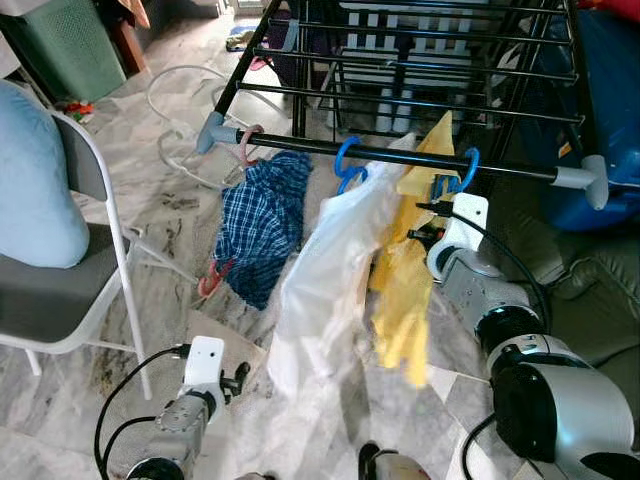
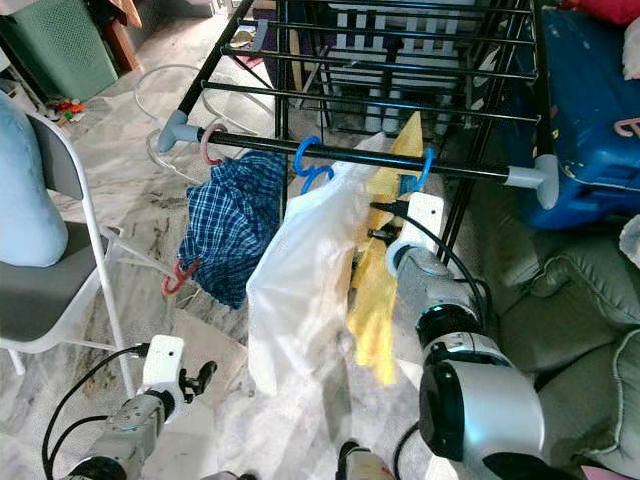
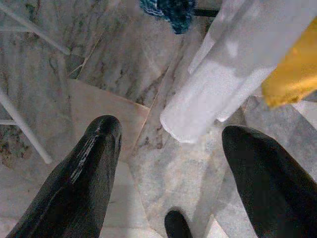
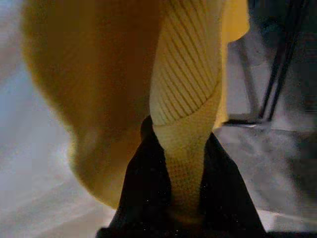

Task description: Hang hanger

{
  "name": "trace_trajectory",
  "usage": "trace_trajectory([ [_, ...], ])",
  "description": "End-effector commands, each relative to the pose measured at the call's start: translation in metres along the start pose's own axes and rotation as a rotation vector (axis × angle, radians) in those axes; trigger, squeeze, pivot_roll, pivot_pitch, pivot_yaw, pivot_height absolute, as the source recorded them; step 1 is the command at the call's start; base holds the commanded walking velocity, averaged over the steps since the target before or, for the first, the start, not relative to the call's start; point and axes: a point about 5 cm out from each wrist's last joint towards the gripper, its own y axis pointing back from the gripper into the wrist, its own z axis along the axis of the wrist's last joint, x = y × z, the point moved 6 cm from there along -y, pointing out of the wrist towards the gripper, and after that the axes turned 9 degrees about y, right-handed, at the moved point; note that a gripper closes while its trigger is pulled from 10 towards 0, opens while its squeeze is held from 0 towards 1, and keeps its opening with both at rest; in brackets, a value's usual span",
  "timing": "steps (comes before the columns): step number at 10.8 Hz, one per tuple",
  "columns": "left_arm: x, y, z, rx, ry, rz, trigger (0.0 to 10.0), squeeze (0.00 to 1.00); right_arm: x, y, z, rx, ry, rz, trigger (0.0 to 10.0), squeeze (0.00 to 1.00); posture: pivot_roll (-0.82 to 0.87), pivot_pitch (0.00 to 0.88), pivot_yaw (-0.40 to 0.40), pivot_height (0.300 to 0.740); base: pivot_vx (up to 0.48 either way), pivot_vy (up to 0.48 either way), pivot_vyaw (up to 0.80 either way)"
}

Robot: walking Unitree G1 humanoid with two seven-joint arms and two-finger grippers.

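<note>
Black metal drying rack point(image 1: 420, 100) stands on a grey marble floor point(image 1: 170, 200). Its front rail point(image 1: 400, 155) carries three hangers side by side: a pink plastic hanger point(image 1: 247, 146) with a blue checked shirt point(image 1: 262, 222), a blue plastic hanger point(image 1: 348, 163) with a white translucent garment point(image 1: 325, 275), and a second blue plastic hanger point(image 1: 455, 176) with a yellow ribbed garment point(image 1: 405, 270). The hook of this last hanger sits over the rail, near the grey end cap point(image 1: 585, 178).

Right gripper point(image 4: 185, 163): raised just below the rail, beside the yellow garment. In the right wrist view its two black fingers point(image 4: 143, 188) are clenched on a fold of the yellow ribbed cloth; whether they also touch the hanger itself is hidden by fabric, probably cloth only.

Left gripper point(image 3: 168, 173): well above the floor, fingers point(image 3: 84, 168) spread apart, nothing between them. The white garment's hem hangs ahead of it.

A white folding chair with grey seat point(image 1: 70, 280) stands at the robot's left. A dark blue container point(image 1: 610, 100) and olive cushion point(image 1: 590, 290) lie at the right.
</note>
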Motion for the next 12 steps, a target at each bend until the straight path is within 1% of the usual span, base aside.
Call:
trace_trajectory([
  [1, 0.000, 0.000, -0.002, 0.013, -0.009, -0.009, 10.0, 0.00, 0.000, 0.001, -0.015, 0.040, 0.043, -0.008, 10.0, 1.00, -0.07, 0.174, 0.062, 0.740, 0.000, 0.000, 0.00],
  [3, 0.000, 0.000, 0.001, 0.010, -0.011, -0.010, 10.0, 0.00, 0.000, 0.002, -0.010, -0.009, 0.134, -0.018, 10.0, 1.00, -0.07, 0.172, 0.061, 0.740, 0.000, 0.000, 0.00],
  [4, 0.002, 0.000, 0.001, 0.010, -0.011, -0.007, 10.0, 0.00, -0.001, 0.003, -0.009, -0.031, 0.158, -0.032, 10.0, 1.00, -0.07, 0.171, 0.062, 0.740, 0.000, 0.000, 0.00],
  [5, 0.003, 0.000, 0.001, 0.012, -0.011, -0.004, 10.0, 0.00, -0.003, 0.004, -0.010, -0.048, 0.172, -0.046, 10.0, 1.00, -0.07, 0.171, 0.063, 0.740, 0.000, 0.000, 0.00],
  [6, 0.003, 0.000, 0.000, 0.015, -0.011, -0.003, 10.0, 0.00, -0.005, 0.005, -0.011, -0.065, 0.155, -0.056, 10.0, 1.00, -0.07, 0.170, 0.063, 0.740, 0.000, 0.000, 0.00],
  [8, 0.002, 0.000, -0.001, 0.020, -0.013, -0.006, 10.0, 0.00, -0.008, 0.008, -0.018, -0.069, 0.154, -0.069, 10.0, 1.00, -0.08, 0.168, 0.065, 0.740, 0.000, 0.000, 0.00],
  [11, 0.000, 0.000, -0.001, 0.024, -0.015, -0.010, 10.0, 0.00, -0.012, 0.010, -0.023, -0.077, 0.172, -0.087, 10.0, 1.00, -0.09, 0.165, 0.066, 0.740, 0.000, 0.000, 0.00],
  [12, 0.000, -0.001, -0.001, 0.026, -0.015, -0.011, 10.0, 0.00, -0.013, 0.011, -0.024, -0.082, 0.209, -0.097, 10.0, 1.00, -0.09, 0.164, 0.067, 0.740, 0.000, 0.000, 0.00],
])
